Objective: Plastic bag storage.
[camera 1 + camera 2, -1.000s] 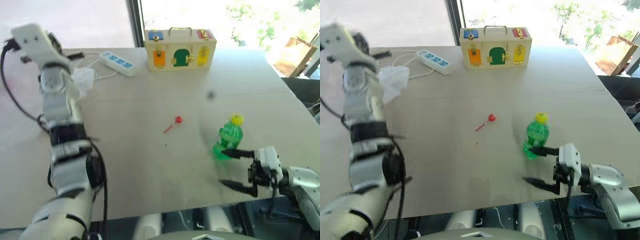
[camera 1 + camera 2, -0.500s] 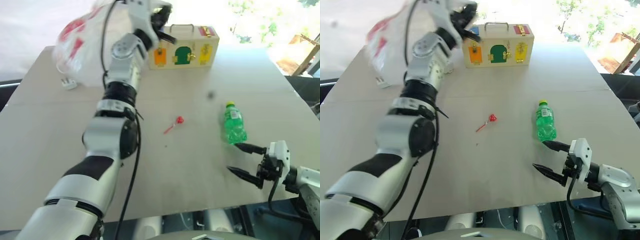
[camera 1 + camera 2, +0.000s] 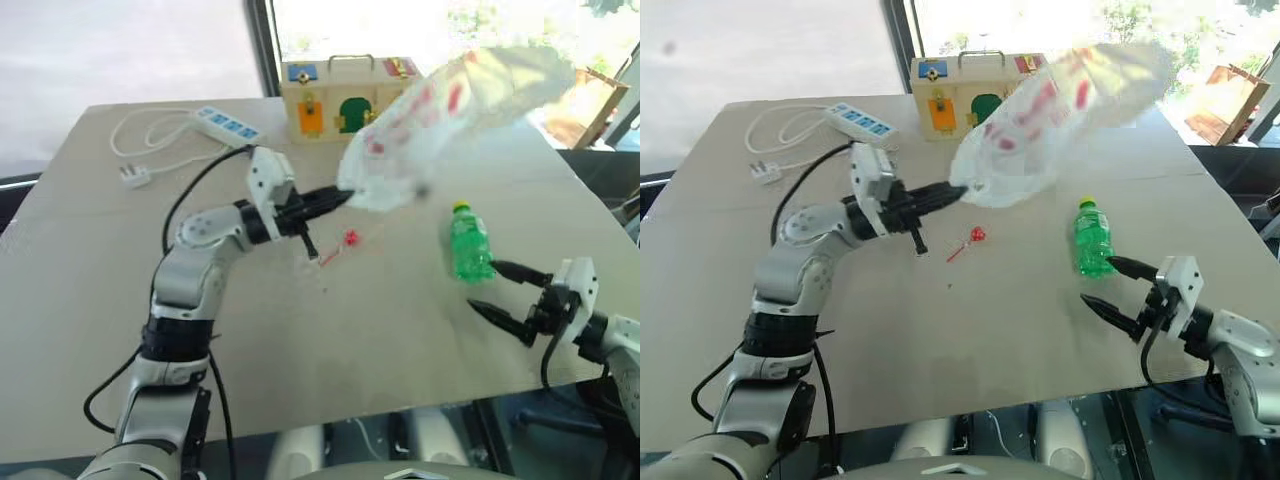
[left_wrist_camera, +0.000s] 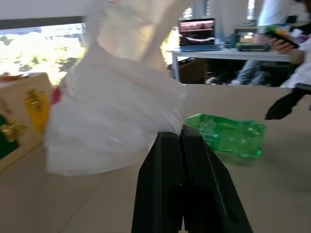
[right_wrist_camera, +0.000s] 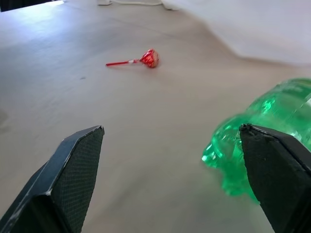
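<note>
The plastic bag [image 3: 450, 105], thin translucent white with red marks, billows in the air above the table's far right part. My left gripper [image 3: 335, 197] is shut on its lower edge, pointing right over the middle of the table. In the left wrist view the bag [image 4: 112, 126] bulges just past the closed fingers [image 4: 170, 160]. My right gripper [image 3: 486, 287] hovers open near the front right of the table, just short of a green bottle [image 3: 468, 245] lying on its side, with nothing between its fingers.
A red lollipop [image 3: 350, 240] lies mid-table under the left gripper. A wooden latch box [image 3: 330, 100] stands at the back, partly behind the bag. A white power strip [image 3: 230, 125] with its cord lies at the back left. A person [image 4: 291, 43] stands beyond the table.
My left arm swung from the far left down to the middle of the table, dragging the bag across so it now streams to the right. The right gripper shifted slightly right, still open.
</note>
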You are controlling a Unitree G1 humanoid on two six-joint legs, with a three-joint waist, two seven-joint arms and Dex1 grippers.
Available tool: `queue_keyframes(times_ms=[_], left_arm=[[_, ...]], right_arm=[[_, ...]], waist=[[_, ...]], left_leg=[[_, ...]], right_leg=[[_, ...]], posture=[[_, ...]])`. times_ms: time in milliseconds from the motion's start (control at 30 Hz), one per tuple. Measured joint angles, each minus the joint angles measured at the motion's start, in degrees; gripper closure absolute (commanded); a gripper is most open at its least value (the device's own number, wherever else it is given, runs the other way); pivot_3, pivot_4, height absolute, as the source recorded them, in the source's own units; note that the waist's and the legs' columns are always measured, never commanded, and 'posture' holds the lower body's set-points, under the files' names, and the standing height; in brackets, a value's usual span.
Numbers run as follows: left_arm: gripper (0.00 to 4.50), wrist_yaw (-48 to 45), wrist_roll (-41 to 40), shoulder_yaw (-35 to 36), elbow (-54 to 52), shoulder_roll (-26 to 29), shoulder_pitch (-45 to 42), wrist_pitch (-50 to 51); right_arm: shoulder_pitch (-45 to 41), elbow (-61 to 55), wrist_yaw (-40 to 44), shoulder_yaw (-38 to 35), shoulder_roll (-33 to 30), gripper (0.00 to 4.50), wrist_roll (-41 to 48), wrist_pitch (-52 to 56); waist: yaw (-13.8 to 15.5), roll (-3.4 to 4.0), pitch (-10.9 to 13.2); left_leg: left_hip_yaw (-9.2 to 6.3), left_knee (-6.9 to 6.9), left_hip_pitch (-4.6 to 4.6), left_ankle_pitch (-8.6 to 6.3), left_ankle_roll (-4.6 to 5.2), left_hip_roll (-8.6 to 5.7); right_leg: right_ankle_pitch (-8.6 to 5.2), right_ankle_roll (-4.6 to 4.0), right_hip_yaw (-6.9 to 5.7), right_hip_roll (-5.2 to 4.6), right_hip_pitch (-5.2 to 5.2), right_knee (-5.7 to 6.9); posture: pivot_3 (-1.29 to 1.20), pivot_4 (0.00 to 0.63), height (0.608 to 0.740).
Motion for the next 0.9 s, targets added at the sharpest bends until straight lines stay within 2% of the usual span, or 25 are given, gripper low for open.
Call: queue_keyframes(times_ms=[167, 300, 500, 600, 733, 800, 900], left_arm=[[4.48, 13.72, 4.63, 4.42, 0.74, -2.18, 1.04, -3.26], [4.48, 22.45, 7.86, 7.55, 8.11, -2.38, -6.7, -6.38], [4.48, 22.44, 10.72, 6.43, 9.04, -1.37, -10.0, -14.07], [4.48, 23.92, 13.09, 6.59, 9.03, 0.88, -9.81, -17.06], [4.48, 28.76, 16.36, 11.63, 7.47, 6.2, -8.8, -19.14], [4.48, 30.51, 19.49, 14.14, 3.03, 10.03, -4.58, -21.86], [4.48, 31.21, 22.34, 15.79, -2.97, 11.85, 1.44, -23.7]], right_arm=[[-3.82, 1.15, -5.1, -0.81, -0.35, 0.0, 0.02, 6.35], [-7.63, 1.51, -9.16, -0.84, -0.47, 0.0, -0.29, 11.1], [-10.99, -1.42, -17.03, 0.64, 0.56, 0.0, -0.36, 20.46], [-11.66, -2.76, -20.86, 3.28, 0.65, 0.0, -2.67, 23.59], [-12.73, -5.85, -26.02, 4.3, 3.21, 0.0, -2.36, 30.21], [-13.96, -7.31, -29.33, 4.3, 4.75, 0.0, -1.35, 35.75], [-14.84, -7.97, -31.23, 4.67, 4.92, 0.0, -0.82, 40.34]], waist=[[0.23, 0.0, 0.0], [0.29, -0.02, 0.01], [0.07, -0.01, 0.0], [0.01, -0.01, 0.0], [-0.31, -0.01, 0.01], [-0.37, -0.01, 0.0], [0.15, -0.05, -0.02]], left_leg=[[-0.01, -0.08, -0.09, -0.02, 0.02, -0.15], [-0.07, -0.11, -0.16, -0.02, 0.02, -0.22], [0.01, -0.19, -0.17, -0.05, 0.05, -0.28], [0.01, -0.25, -0.18, -0.04, 0.05, -0.27], [0.03, -0.27, -0.17, -0.05, 0.04, -0.2], [0.09, -0.28, -0.16, -0.06, 0.03, -0.16], [0.12, -0.29, -0.17, -0.08, 0.07, -0.05]], right_leg=[[0.12, 0.17, -0.01, 0.05, -0.04, -0.05], [0.13, 0.2, -0.11, 0.06, -0.04, -0.12], [0.12, 0.23, -0.03, -0.01, -0.07, -0.18], [0.12, 0.23, -0.05, 0.01, -0.12, -0.17], [0.12, 0.23, -0.03, 0.02, -0.13, -0.17], [0.12, 0.23, 0.0, -0.03, -0.13, -0.18], [0.12, 0.22, -0.06, -0.15, -0.11, -0.21]], posture=[[0.0, 0.15, 0.74], [0.0, 0.15, 0.74], [0.0, 0.15, 0.74], [0.0, 0.15, 0.74], [0.0, 0.15, 0.74], [0.0, 0.15, 0.74], [0.0, 0.15, 0.74]])
